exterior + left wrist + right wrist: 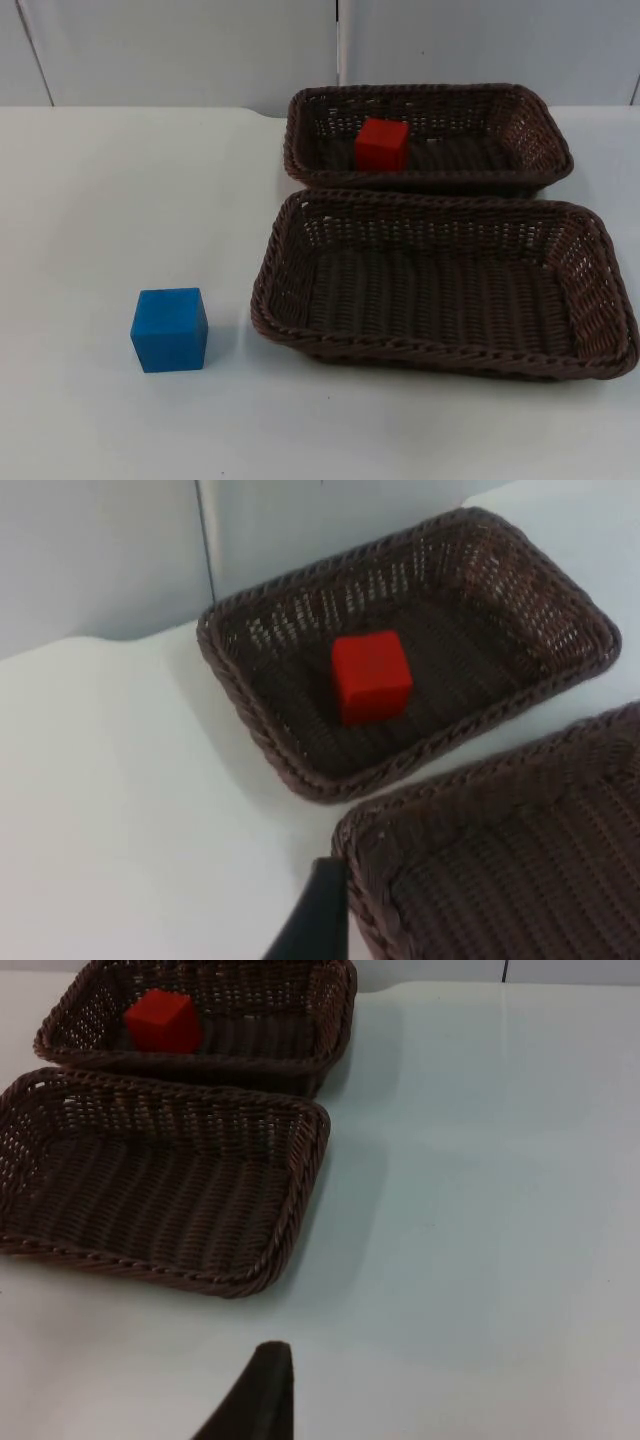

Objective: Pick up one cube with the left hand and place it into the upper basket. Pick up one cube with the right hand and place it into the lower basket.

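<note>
Red cube [382, 143] already in upper basket [540, 125]; blue cube [169, 329] left of lower basket [600, 250], far from right claw; claw openings impossible to tell.

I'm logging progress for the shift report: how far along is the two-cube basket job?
About half done. The red cube already sits inside the upper basket. Nothing is in hand. Left to do: the blue cube stands on the white table left of the lower basket, which holds nothing yet. The right gripper waits beside that basket.

Red cube [381, 143], blue cube [169, 329] (brown baskets [440, 350])
</note>
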Tool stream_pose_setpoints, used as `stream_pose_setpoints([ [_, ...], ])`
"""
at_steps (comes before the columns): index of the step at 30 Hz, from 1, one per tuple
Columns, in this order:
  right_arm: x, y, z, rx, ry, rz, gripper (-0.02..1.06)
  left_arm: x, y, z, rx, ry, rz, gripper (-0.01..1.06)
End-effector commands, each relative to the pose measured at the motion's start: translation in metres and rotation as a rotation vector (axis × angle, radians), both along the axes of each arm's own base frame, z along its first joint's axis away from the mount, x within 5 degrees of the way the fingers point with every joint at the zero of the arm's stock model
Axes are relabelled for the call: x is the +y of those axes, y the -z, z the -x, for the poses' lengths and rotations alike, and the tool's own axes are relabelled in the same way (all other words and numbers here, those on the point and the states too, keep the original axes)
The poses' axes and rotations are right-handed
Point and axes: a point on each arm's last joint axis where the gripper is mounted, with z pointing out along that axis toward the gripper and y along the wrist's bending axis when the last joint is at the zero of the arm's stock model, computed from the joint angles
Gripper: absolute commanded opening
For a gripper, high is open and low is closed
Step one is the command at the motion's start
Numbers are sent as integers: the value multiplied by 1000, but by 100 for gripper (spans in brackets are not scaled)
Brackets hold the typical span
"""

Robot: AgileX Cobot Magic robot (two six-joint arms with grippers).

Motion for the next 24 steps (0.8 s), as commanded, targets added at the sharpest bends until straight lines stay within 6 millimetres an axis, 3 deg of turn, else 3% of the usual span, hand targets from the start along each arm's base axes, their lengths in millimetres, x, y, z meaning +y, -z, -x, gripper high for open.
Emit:
stream_pose_setpoints([
  [1, 0, 0, 0, -7, 9, 3, 105, 5, -2, 11, -21, -9, 7, 83],
  [12, 0, 0, 0, -7, 6, 1, 105, 27, 9, 58, -44, -8, -14, 83],
  [24, 0, 0, 0, -7, 6, 1, 105, 52, -1, 119, -91, 2, 4, 83],
])
